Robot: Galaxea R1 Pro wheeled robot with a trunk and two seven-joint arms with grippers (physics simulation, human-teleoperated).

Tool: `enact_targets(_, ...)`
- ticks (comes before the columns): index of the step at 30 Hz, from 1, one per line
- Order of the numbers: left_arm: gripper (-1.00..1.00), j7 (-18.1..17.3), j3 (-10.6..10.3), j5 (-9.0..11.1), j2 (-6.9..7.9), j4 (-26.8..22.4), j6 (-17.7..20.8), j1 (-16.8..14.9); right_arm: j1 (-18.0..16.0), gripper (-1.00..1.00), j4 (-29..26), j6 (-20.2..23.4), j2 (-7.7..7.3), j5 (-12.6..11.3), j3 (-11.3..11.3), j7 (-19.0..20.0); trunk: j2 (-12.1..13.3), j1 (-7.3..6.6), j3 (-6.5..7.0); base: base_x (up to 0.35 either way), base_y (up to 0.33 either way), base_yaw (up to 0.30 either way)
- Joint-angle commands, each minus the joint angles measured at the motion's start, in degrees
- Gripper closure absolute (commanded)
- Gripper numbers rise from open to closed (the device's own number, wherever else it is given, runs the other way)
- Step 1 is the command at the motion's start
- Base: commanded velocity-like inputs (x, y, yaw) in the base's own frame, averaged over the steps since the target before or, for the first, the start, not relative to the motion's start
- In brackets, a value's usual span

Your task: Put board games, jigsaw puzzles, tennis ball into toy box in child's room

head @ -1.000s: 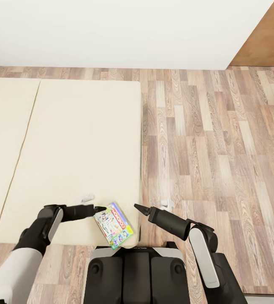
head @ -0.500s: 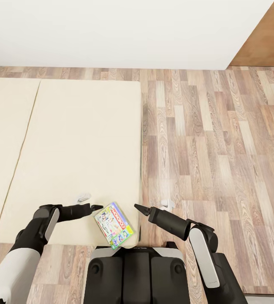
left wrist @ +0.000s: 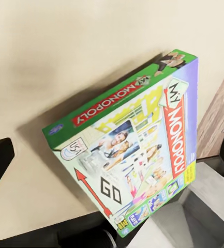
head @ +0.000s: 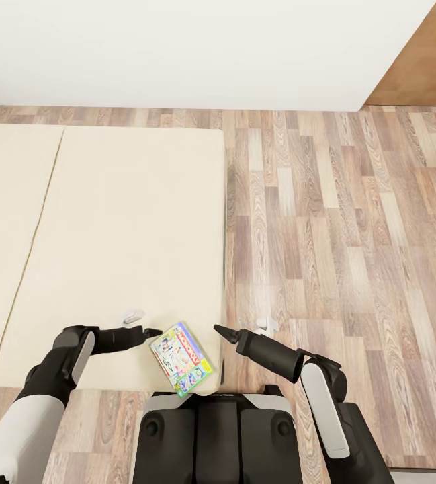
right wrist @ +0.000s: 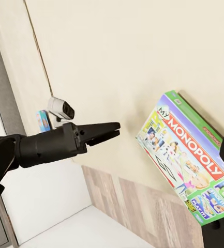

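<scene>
Standing in the room, you see the big bed (head: 117, 235) first, with its beige mattress taking up the left side, and the wood plank floor (head: 338, 222) on the right. A white wall (head: 191, 47) runs along the far side.

Near the close right corner of the bed lies one board game (head: 180, 358). It is a flat Monopoly box with a green edge and a red logo. It lies flat on the mattress, turned a bit crooked, very near the bed's edge.

The left claw (head: 153, 332) is just to the left of the box, low over the mattress, pointing at it. It is near the box but not touching it. From the side its tips look close together, yet the camera on that arm shows a dark finger at each side of the box with lots of room between, so this claw is open.

The right claw (head: 218, 330) is just to the right of the box, past the bed's edge. Its fingers stand wide apart, so it is open and holds nothing.

A small blue box (right wrist: 43, 120) lies far off on the bed.
</scene>
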Motion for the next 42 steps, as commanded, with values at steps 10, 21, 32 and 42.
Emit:
enact_targets(10, -1.00, 2.0, 0.1, 0.5, -0.16, 0.3, 2.2, 0.0, 0.0, -1.00, 0.0, 0.2, 0.04, 0.3, 0.0, 0.3, -0.1, 0.03, -0.06, 0.000, 0.000, 0.000)
enact_targets(21, -1.00, 2.3, 0.2, 0.5, -0.28, 0.5, 3.0, 0.0, 0.0, -1.00, 0.0, 0.2, 0.01, 0.3, -0.2, 0.3, -0.1, 0.03, -0.06, 0.000, 0.000, 0.000)
enact_targets(32, -1.00, 2.8, 0.1, 0.6, -0.66, 2.4, 2.7, 0.0, 0.0, -1.00, 0.0, 0.3, -0.39, 0.2, -0.7, 0.4, -0.1, 0.03, -0.06, 0.000, 0.000, 0.000)
enact_targets(42, -1.00, 4.3, 0.1, 0.6, -2.22, 4.5, 1.6, 0.0, 0.0, -1.00, -0.1, 0.3, -0.41, 0.2, -0.7, 0.4, -0.1, 0.03, -0.06, 0.000, 0.000, 0.000)
